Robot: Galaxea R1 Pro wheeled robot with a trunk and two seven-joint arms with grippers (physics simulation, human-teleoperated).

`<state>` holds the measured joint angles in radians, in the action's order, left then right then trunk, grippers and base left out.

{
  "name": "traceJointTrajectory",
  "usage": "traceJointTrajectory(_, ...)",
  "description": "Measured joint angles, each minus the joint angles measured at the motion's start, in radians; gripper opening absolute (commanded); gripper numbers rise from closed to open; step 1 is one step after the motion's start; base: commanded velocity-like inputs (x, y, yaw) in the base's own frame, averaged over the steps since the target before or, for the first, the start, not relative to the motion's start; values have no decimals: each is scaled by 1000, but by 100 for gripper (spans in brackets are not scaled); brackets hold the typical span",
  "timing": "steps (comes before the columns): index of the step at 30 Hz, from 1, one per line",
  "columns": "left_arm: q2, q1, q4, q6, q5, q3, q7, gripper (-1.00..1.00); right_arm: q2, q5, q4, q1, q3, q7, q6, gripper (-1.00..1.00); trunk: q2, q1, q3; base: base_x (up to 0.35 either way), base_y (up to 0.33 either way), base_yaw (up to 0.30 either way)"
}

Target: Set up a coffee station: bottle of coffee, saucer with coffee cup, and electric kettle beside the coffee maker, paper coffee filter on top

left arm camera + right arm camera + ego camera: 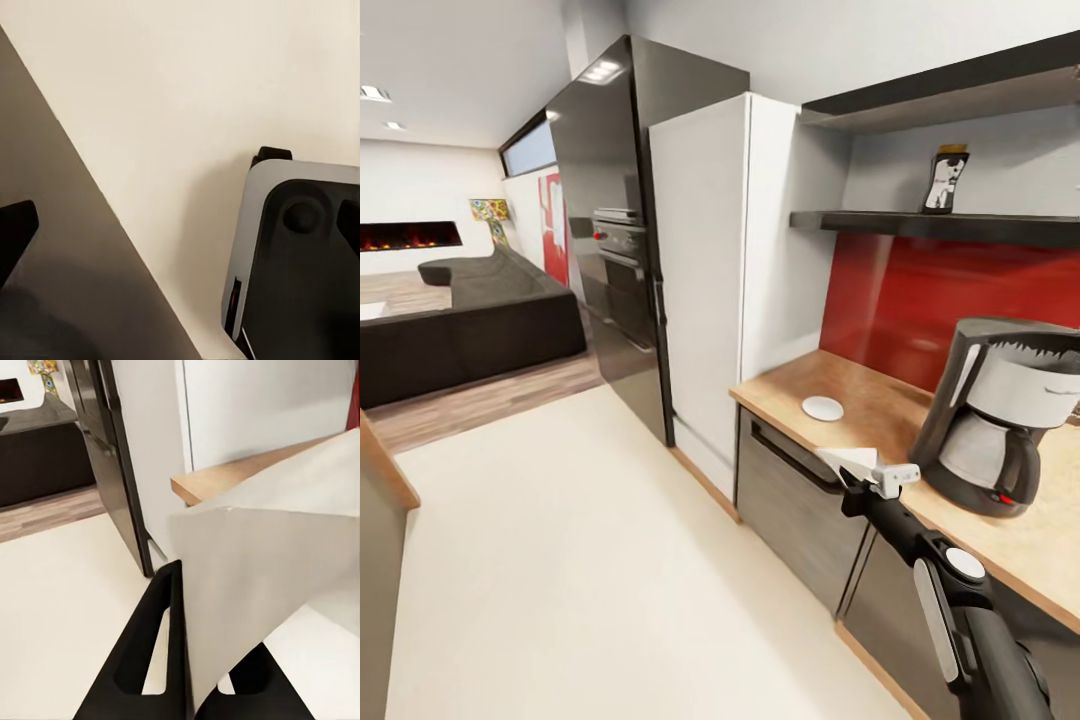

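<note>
Right gripper (860,470) clamped on the paper coffee filter (850,460), at the near edge of the kitchen countertop (880,410)

Seen from the right wrist, black fingers (161,645) pinched against the white paper cone (262,585), which fans out broadly past the tips. Just beyond, to the right and slightly farther, the coffee maker (1000,415) upright on the worktop, carafe in place. Farther left on the same surface, the saucer (822,407), lying flat and well apart from the machine. Up on the kitchen shelf (930,224), the bottle of coffee (946,180), standing against the wall above the red backsplash (920,300). Left of the counter, a white fridge (710,280). Left gripper state: cannot tell; from the left wrist, pale floor (165,97) below
</note>
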<state>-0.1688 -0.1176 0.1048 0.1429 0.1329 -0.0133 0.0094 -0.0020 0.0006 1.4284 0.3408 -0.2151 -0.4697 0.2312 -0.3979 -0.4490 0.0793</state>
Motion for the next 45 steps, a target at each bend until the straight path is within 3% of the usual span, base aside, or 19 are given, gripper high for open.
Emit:
traceJointTrajectory(13,-1,0,0,0,1,-1,0,100,-1,0,0,-1,0,-1,0,-100,0,0,-1,64,43,-267)
traceJointTrajectory(35,0,0,1,0,1,0,0,100,-1,-1,-14,-1,0,-1,0,-100,0,0,-22,0,0,-258)
traceJointTrajectory(45,0,0,2,0,2,0,0,100,-1,0,-14,-2,0,-1,-1,-100,0,0,-31,122,235,-256)
